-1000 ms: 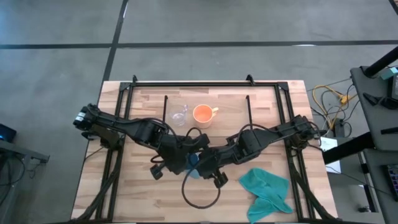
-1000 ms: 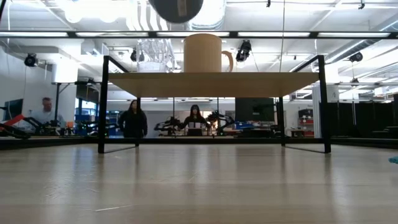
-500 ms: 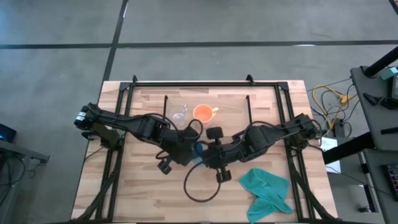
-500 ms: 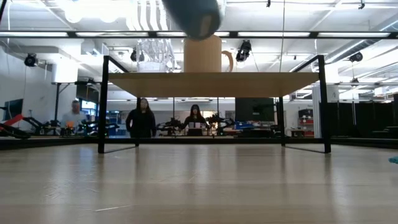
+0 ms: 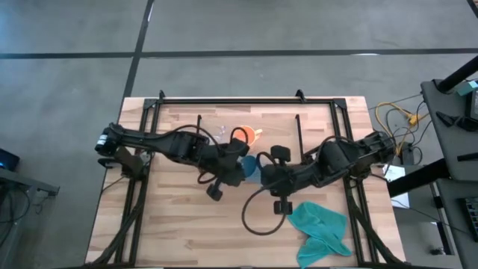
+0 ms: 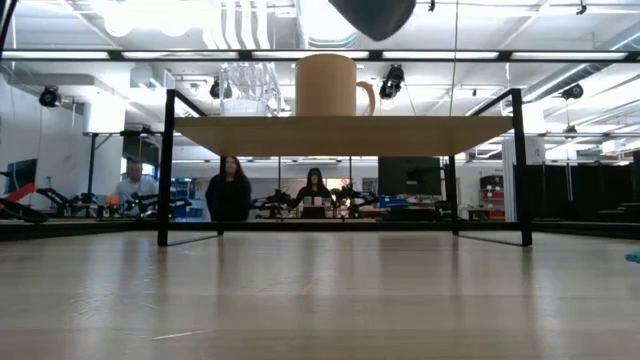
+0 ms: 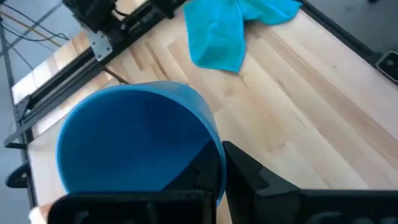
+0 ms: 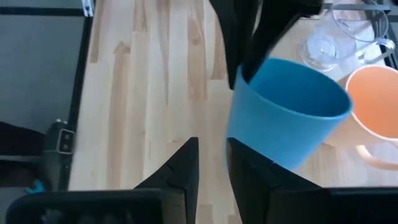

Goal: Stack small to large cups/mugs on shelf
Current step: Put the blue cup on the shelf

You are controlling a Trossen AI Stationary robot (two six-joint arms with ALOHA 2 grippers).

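Low light-wood shelf board on thin black wire legs (image 6: 340, 135); on it a clear glass cup (image 6: 248, 90) beside a tan-looking handled mug (image 6: 330, 86). Above hangs a dark rounded shape (image 6: 372, 15), possibly a cup.

This is a robotics lab in a large open industrial hall. Beyond the wooden table (image 6: 320, 300), people (image 6: 228, 195) sit and stand at far benches (image 6: 90, 222) carrying more dark robot arms (image 6: 30, 203). Overhead run exposed ducts (image 6: 235, 22), pipes and strip lights (image 6: 560, 55). Yellow cables (image 5: 396, 119) lie on the grey concrete floor (image 5: 239, 26).
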